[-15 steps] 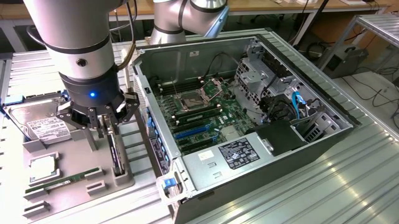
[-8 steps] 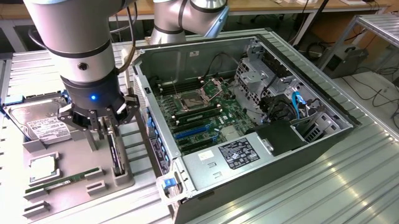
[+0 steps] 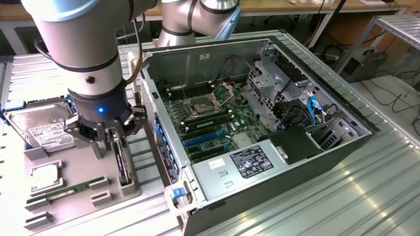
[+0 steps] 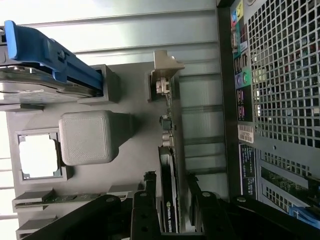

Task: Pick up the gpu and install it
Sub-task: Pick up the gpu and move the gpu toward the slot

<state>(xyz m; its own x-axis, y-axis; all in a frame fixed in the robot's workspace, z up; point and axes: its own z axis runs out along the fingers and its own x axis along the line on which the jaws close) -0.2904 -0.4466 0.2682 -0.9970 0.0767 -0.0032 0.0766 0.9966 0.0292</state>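
My gripper hangs spread astride the gpu. The card stands on edge in the grey holder, to the exterior view's left of the computer case. Its long axis runs near-to-far between my fingers, seemingly unpinched.

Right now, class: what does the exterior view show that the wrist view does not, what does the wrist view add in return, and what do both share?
The exterior view adds the computer case's open inside, with the motherboard and labelled power supply, plus the arm above. The wrist view adds the case's perforated rear panel, its coloured ports, and the metal bracket of the gpu. Both share the gpu standing on edge in the grey holder, the gripper down over it, and the hard drive nearby.
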